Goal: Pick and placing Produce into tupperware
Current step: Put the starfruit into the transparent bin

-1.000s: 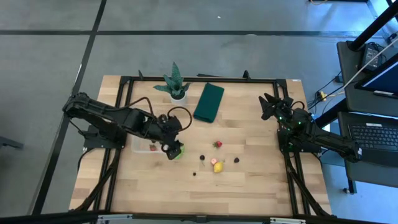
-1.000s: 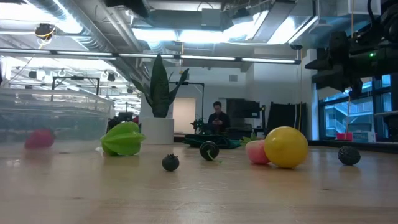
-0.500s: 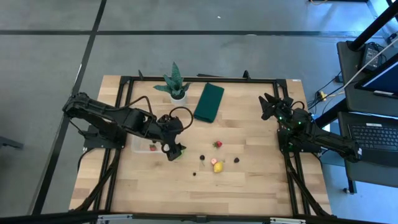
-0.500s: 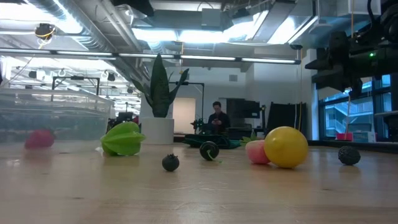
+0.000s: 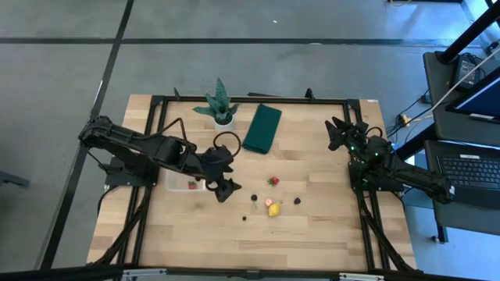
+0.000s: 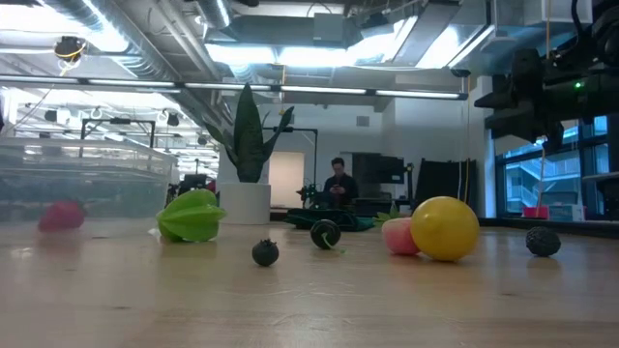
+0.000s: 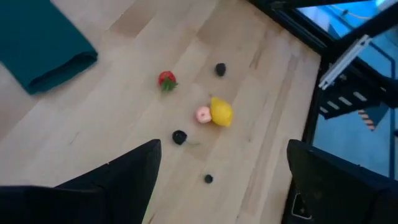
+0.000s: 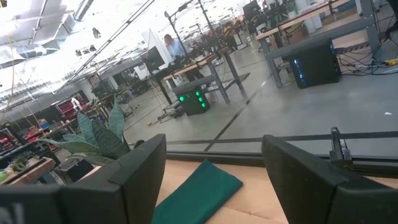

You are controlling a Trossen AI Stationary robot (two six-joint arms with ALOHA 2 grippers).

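My left gripper is open and hovers just right of the clear tupperware, which holds one red piece. In the high view it covers the light green leafy piece, which rests on the table. The low view shows no finger at the piece. Farther right lie a strawberry, a yellow piece touching a pink one, and small dark berries. My right gripper waits open, raised near the right edge.
A potted plant and a dark green folded cloth sit by the far edge. A black frame runs around the tabletop. A person stands far off in the room.
My left gripper has shifted a little toward the table's right, over the light green leafy piece, which now is covered in the high view. The piece itself has not moved in the low view.
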